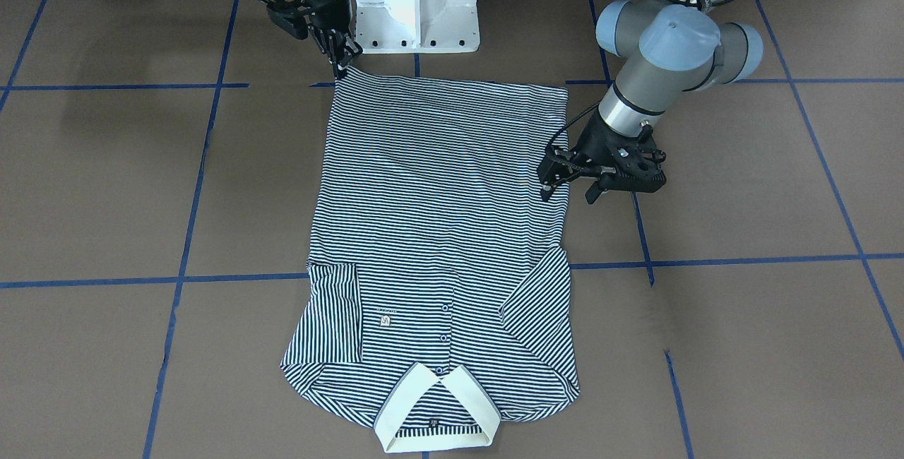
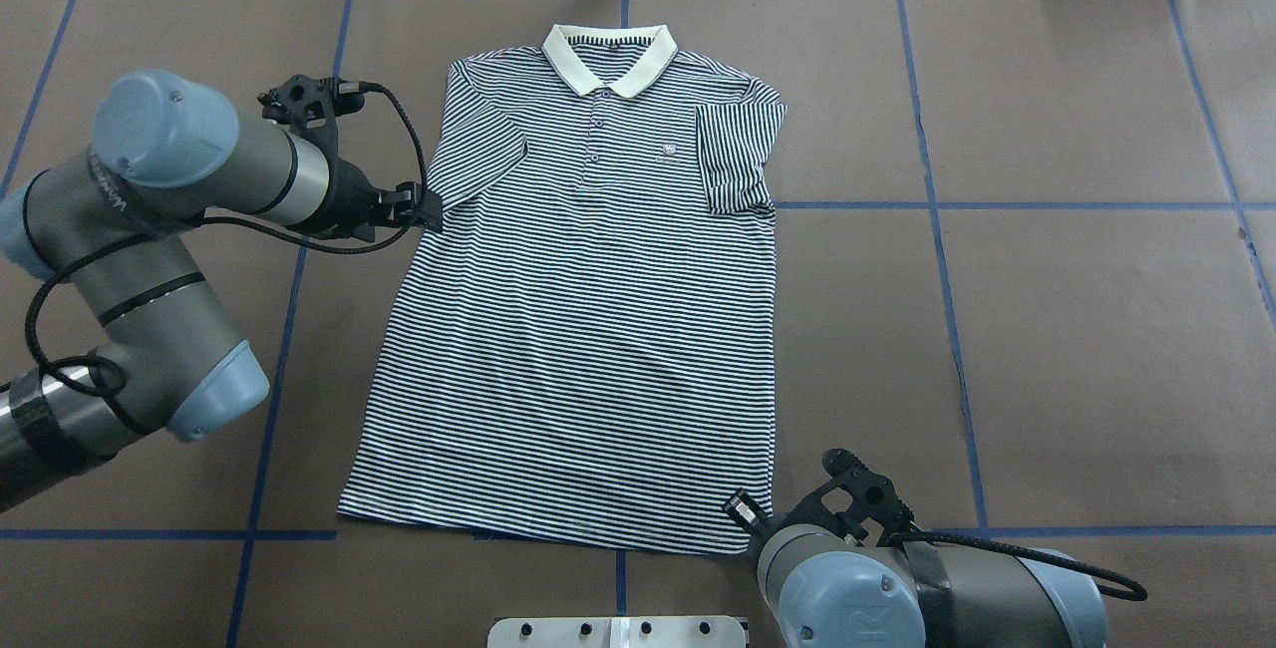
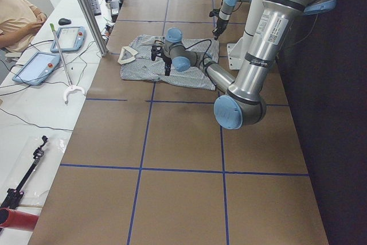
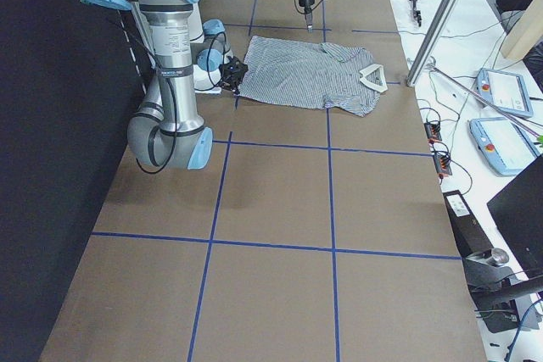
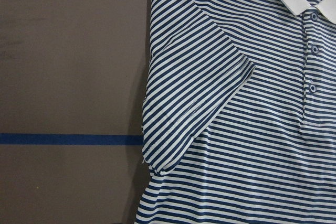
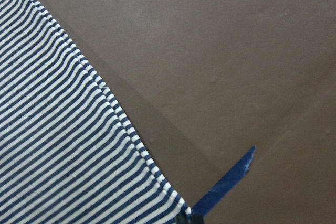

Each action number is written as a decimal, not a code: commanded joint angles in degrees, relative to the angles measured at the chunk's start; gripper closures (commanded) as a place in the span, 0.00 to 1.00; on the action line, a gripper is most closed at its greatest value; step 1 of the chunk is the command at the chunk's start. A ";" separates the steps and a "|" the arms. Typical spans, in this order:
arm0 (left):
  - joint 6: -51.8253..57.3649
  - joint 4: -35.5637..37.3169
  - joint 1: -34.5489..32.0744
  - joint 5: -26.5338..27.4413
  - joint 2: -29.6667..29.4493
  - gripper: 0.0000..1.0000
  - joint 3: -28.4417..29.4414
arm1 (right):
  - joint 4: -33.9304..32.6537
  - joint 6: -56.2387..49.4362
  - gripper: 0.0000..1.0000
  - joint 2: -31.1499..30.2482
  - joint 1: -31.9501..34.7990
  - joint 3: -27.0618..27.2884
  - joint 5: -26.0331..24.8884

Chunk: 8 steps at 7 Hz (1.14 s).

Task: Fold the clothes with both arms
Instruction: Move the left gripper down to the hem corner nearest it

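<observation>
Mostly flat shirt (image 2: 588,329), right gripper (image 1: 343,65) pinching hem corner, left gripper (image 1: 567,196) alongside

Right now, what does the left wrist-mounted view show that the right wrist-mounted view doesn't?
Only the left wrist view shows the striped short sleeve, the plain cream collar and three dark placket buttons. Only the right wrist view shows a stitched fabric edge ending at a corner. Both show the navy-and-white striped polo shirt, brown table cover and blue tape.
</observation>
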 commanded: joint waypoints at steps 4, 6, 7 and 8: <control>-17.48 0.41 21.71 12.78 17.62 0.10 -15.90 | 0.00 -0.43 1.00 -0.37 0.16 0.53 0.18; -17.79 0.50 23.69 13.79 19.38 0.13 -15.37 | 0.00 -0.43 1.00 -0.37 0.07 0.52 0.09; -17.79 0.58 24.22 13.79 19.56 0.14 -15.28 | 0.00 -0.43 1.00 -0.37 0.07 0.52 0.09; -17.79 0.58 24.23 13.79 19.56 0.15 -14.76 | 0.00 -0.43 1.00 -0.37 0.07 0.44 0.09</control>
